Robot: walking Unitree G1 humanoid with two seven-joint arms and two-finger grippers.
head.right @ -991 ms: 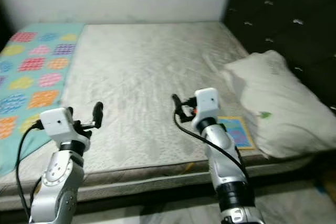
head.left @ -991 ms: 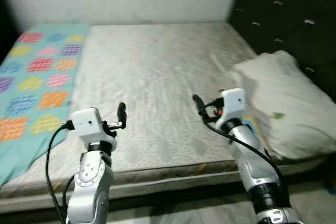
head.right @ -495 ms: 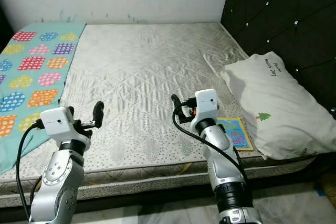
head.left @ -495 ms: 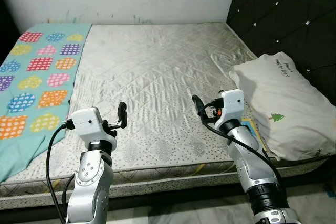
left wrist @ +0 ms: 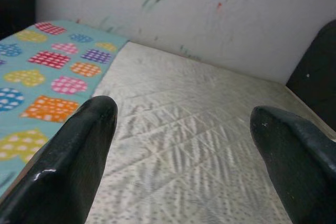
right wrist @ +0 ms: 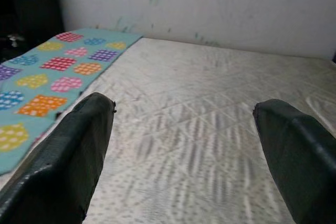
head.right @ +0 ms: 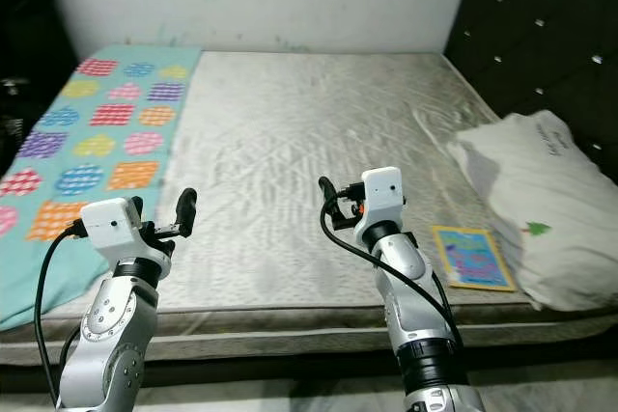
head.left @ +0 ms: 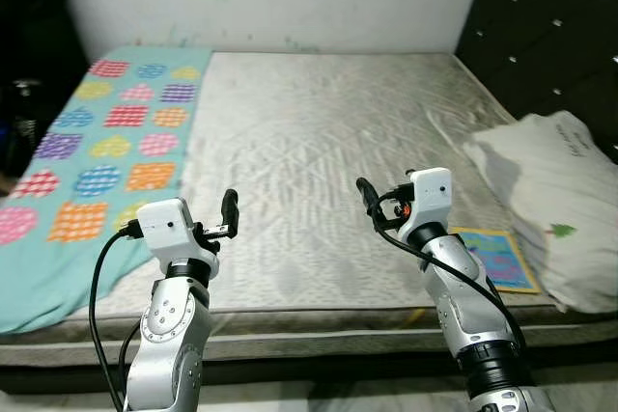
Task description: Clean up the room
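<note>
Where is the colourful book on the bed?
The book lies flat near the mattress's front right edge, beside the white pillow, right of the right claw.

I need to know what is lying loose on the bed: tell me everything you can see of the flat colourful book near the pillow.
The book is thin, flat and rectangular, with a yellow border around a blue cover bearing pink and multicoloured shapes too small to read. It looks like card or paper. It lies closed and face up on the bare quilted mattress, near the front edge, slightly askew. The white pillow sits at its far side, seemingly touching or overlapping that edge. The right gripper hangs apart from it.
</note>
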